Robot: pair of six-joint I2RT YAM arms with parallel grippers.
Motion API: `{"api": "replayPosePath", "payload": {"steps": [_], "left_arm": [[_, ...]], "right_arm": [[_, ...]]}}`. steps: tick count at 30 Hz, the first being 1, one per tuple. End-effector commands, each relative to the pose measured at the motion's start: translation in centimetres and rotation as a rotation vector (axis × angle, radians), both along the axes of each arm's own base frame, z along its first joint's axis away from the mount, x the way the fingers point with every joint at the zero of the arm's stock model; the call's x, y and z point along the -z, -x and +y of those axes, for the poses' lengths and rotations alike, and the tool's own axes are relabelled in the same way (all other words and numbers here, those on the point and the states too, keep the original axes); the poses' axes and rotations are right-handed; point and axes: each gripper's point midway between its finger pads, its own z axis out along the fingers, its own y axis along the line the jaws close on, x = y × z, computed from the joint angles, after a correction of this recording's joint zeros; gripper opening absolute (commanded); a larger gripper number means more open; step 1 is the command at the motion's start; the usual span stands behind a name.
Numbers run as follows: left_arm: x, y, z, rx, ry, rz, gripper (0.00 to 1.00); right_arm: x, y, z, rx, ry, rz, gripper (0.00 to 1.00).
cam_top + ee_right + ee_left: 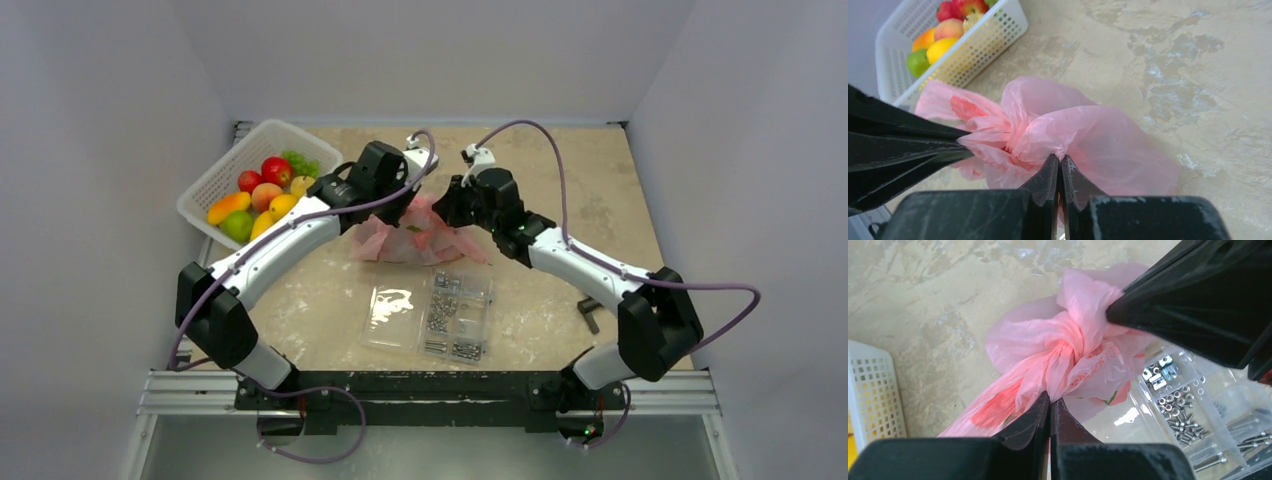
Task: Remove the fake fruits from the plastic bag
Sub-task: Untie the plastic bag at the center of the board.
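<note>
The pink plastic bag [418, 238] lies mid-table, its handles tied in a knot [1070, 347]. My left gripper [1050, 400] is shut on the bag's plastic on one side of the knot. My right gripper [1060, 159] is shut on the bag's plastic on the other side; it shows in the left wrist view [1115, 315] pinching the bag. The left gripper shows in the right wrist view [964, 141]. The bag [1088, 140] bulges, but its contents, the grey-green melon included, are hidden. A bit of green [414, 229] shows through the plastic.
A white basket [215, 182] at back left holds several fake fruits, red, orange, yellow and green [262, 190]. A clear plastic case of metal screws [432, 312] lies just in front of the bag. A small dark object [589, 314] lies at the right.
</note>
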Motion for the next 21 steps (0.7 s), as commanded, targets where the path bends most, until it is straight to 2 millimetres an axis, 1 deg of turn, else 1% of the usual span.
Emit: {"api": "replayPosePath", "payload": {"steps": [1,3,8,9,11,14,18,21], "left_arm": [[-3.7,-2.3,4.1,-0.198,0.023,-0.129,0.00],[-4.2,-2.9,5.1,-0.265,0.085,-0.102,0.00],[-4.6,-4.3,7.1,-0.333,0.182,-0.060,0.00],[-4.7,-4.5,7.6,-0.353,0.191,-0.055,0.00],[-4.8,-4.6,7.8,-0.357,0.223,-0.038,0.00],[-5.3,-4.8,8.2,-0.369,0.264,-0.029,0.00],[-5.8,-5.0,8.8,-0.379,0.288,-0.049,0.00],[-6.4,-5.1,9.0,-0.380,0.358,-0.030,0.00]], "right_arm": [[-4.5,-4.5,-4.7,0.282,-0.052,-0.087,0.00],[-4.8,-5.2,-6.2,0.352,-0.072,-0.083,0.00],[-5.3,-6.7,-9.2,0.460,-0.126,-0.072,0.00],[-5.3,-7.1,-9.8,0.476,-0.149,-0.058,0.00],[-5.0,-7.6,-10.5,0.484,-0.234,-0.009,0.00],[-4.8,-7.9,-11.0,0.456,-0.341,0.012,0.00],[-4.2,-7.9,-10.1,0.378,-0.405,0.047,0.00],[-4.4,-8.1,-9.6,0.307,-0.452,0.049,0.00]]}}
